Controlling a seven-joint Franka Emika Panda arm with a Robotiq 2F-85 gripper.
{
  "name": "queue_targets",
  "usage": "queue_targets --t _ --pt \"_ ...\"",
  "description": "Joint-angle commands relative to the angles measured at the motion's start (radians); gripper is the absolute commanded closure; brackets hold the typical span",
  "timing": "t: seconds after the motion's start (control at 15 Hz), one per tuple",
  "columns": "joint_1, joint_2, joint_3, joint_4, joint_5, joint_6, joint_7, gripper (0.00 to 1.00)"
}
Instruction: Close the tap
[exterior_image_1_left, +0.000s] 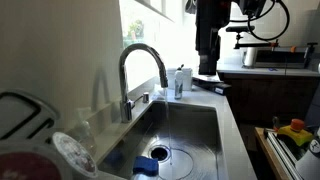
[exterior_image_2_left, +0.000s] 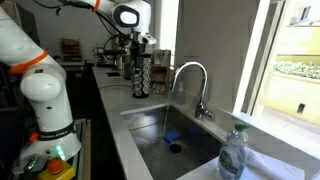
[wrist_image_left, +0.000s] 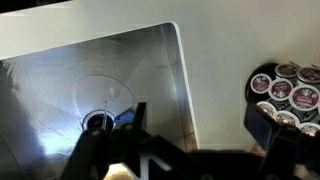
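Note:
The tap (exterior_image_1_left: 141, 70) is a shiny chrome gooseneck faucet standing at the window side of the steel sink (exterior_image_1_left: 215, 125). It shows in both exterior views, here too (exterior_image_2_left: 190, 80). Its small lever (exterior_image_1_left: 145, 97) sticks out at the base. A thin stream of water seems to fall from the spout into the basin (exterior_image_2_left: 167, 122). My gripper (exterior_image_1_left: 207, 58) hangs open and empty above the counter at the sink's far end, well away from the tap. In the wrist view its two dark fingers (wrist_image_left: 200, 125) are spread wide over the sink edge, with the drain (wrist_image_left: 98, 122) below.
A black rack of coffee pods (exterior_image_2_left: 142, 75) stands on the counter just under the gripper and shows in the wrist view (wrist_image_left: 285, 90). A small white soap bottle (exterior_image_1_left: 180, 80) stands by the sink. A clear bottle (exterior_image_2_left: 232, 155) sits at the other end.

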Motion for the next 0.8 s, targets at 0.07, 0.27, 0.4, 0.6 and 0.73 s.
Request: queue_targets --t 0.07,0.27,0.4,0.6,0.73 --pt "-0.010 0.000 0.008 0.002 0.004 -0.004 -0.004 0.00" --pt "-0.010 0.000 0.008 0.002 0.004 -0.004 -0.004 0.00" --pt "-0.010 0.000 0.008 0.002 0.004 -0.004 -0.004 0.00" --pt "-0.010 0.000 0.008 0.002 0.004 -0.004 -0.004 0.00" --pt "-0.016 0.008 0.011 0.006 -0.004 0.000 0.005 0.00"
